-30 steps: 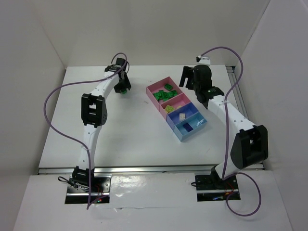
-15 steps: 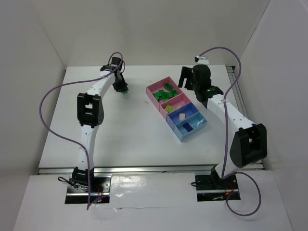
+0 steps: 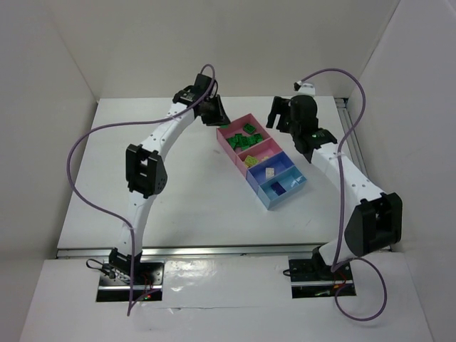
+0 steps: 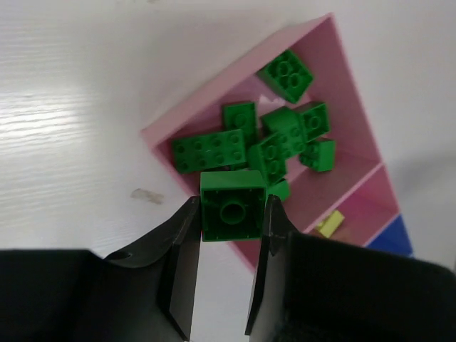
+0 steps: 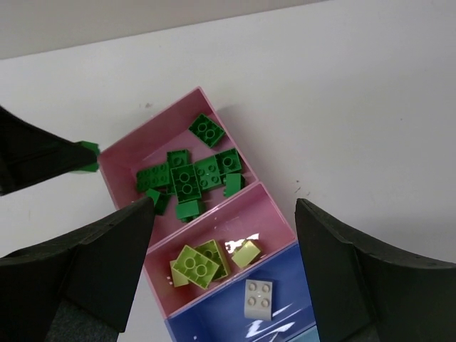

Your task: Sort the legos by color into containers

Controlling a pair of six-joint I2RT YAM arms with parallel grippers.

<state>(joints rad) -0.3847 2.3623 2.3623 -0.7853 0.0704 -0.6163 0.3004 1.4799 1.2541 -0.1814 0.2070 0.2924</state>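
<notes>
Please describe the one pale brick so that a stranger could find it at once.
Find the row of four joined bins on the white table. The third bin from the far end, dark blue, holds one cream-white brick. It lies alone there, while the pink bins hold only green or lime bricks.

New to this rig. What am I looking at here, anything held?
Two robot arms bolted to a white table, each ending in a two-finger gripper. The wide picture looks down from above and behind them; the other two come from cameras on the wrists. On the table sits a joined row of four bins, two pink, two blue, with toy bricks inside. The left gripper is shut on a green brick by the pink bin of green ones. The right gripper is open, empty.
</notes>
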